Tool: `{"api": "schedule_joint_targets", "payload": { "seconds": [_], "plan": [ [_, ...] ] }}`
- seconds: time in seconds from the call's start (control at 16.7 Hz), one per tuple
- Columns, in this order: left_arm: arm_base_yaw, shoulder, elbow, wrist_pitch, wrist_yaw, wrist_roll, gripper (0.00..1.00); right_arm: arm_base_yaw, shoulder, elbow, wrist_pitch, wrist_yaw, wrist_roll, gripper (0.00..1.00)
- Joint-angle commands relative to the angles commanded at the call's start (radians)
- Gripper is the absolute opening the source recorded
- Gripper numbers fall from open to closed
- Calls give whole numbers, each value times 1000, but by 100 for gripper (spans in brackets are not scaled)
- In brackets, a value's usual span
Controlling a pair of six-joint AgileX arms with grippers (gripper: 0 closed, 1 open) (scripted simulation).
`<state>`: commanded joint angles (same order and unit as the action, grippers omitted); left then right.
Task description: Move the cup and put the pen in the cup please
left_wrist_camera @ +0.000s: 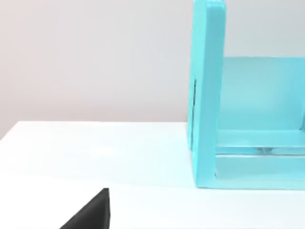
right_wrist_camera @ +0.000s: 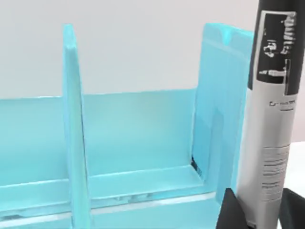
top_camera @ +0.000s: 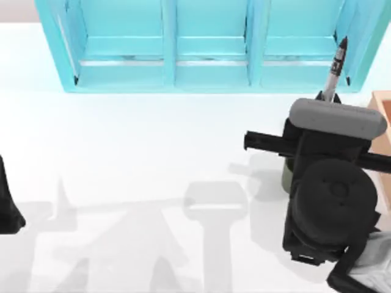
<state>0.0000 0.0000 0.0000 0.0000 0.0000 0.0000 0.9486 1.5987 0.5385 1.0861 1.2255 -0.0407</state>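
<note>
while the right fingers [right_wrist_camera: 259,210] clamp its lower end, the pen [right_wrist_camera: 271,119] stands upright.

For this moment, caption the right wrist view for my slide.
Right claw holds the pen upright beside the turquoise shelf.

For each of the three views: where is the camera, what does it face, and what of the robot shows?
Top view: above the table, looking down; right arm holds the pen, left arm at the left edge.
Left wrist view: low, facing the blue shelf; dark gripper tip.
Right wrist view: facing the shelf, right gripper on the pen.
Shared: the shelf.
</note>
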Motion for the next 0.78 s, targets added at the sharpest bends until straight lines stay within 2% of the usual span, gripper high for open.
{"api": "schedule_joint_targets", "payload": {
  "seconds": [0.12, 0.36, 0.78],
  "plan": [
    [0, 0, 0, 0, 0, 0, 100, -34, 24, 10, 22, -35, 8, 0],
    [0, 0, 0, 0, 0, 0, 100, -40, 27, 13, 27, -41, 10, 0],
    [0, 0, 0, 0, 0, 0, 100, -40, 27, 13, 27, -41, 10, 53]
  ]
}}
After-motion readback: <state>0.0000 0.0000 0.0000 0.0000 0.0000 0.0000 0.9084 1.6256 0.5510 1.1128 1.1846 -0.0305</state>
